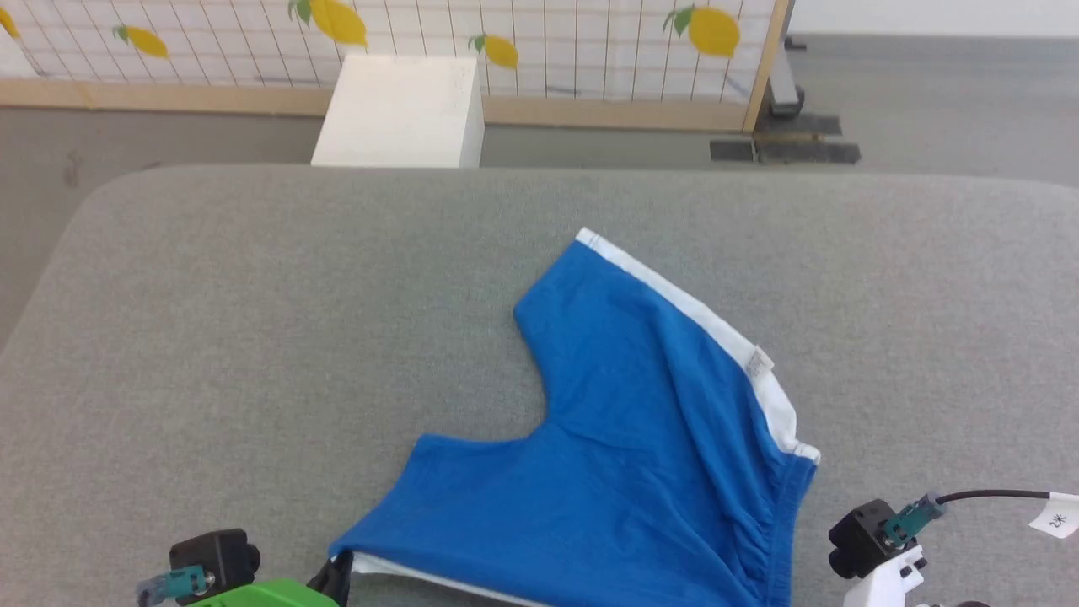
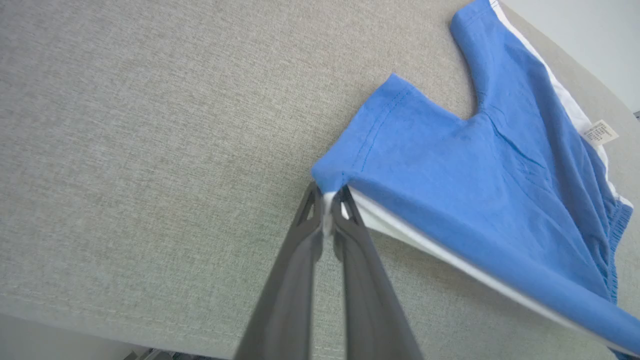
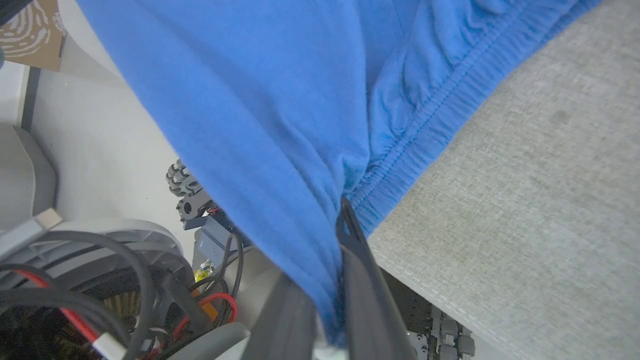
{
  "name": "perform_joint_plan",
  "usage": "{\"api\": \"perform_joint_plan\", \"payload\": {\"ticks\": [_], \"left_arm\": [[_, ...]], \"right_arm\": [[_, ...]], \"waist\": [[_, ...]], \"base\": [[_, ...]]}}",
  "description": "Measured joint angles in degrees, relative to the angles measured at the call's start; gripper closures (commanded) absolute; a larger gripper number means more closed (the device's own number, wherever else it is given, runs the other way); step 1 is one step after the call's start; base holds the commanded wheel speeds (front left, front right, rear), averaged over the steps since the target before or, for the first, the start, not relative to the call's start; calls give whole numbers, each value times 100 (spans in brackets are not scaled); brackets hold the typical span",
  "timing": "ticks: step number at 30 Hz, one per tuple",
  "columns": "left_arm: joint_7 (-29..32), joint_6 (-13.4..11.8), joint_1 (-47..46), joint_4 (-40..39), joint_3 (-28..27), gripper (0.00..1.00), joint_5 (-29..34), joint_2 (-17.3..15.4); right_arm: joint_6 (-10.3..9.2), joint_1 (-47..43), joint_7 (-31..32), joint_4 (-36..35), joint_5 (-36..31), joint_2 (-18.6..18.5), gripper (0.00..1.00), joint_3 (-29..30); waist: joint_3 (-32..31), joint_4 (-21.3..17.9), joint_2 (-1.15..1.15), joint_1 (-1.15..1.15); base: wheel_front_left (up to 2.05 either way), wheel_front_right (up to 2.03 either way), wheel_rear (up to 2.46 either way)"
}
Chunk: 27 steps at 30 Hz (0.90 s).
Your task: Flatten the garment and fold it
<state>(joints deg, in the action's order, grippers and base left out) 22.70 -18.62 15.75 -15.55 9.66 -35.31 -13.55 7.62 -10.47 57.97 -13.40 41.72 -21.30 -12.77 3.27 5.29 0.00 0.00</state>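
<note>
Gripping the garment (image 1: pixel 641 421) with both hands pinched shut, left hand (image 2: pixel 327 200) on a leg-hem corner and right hand (image 3: pixel 336 220) on the waistband end, with its near side stretched between them and the rest lying ahead of both on the grey tabletop (image 1: pixel 253 337).

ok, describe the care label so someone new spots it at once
On the grey padded table, find the bright blue shorts. Follow the white stripe along their right edge. The care label is the small printed tab sticking out partway down, greyish against the plain white.
</note>
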Motion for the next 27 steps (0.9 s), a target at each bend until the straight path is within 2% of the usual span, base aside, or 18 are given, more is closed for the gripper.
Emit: {"api": "perform_joint_plan", "payload": {"ticks": [5,10,17,27], "left_arm": [[78,-49,-17,-322,-11,100,-15,-113],[253,333,-1126,-97,133,100,-20,-249],[491,938,-3253,1211,438,100,-101,-237],[704,1337,-5638,3177,789,100,120,-18]], "right_arm": [[0,-2,73,-235,-62,298,100,380],[0,278,27,-246,-234,537,100,745],[-2,1007,-64,-130,-309,876,100,1085],[-2,1941,-495,183,-386,1032,100,1135]], "waist": [[-116,-71,0,0],[38,-139,0,0],[544,-254,0,0],[1496,-616,0,0]], "base": [[0,0,0],[0,0,0],[0,0,0],[0,0,0]]}}
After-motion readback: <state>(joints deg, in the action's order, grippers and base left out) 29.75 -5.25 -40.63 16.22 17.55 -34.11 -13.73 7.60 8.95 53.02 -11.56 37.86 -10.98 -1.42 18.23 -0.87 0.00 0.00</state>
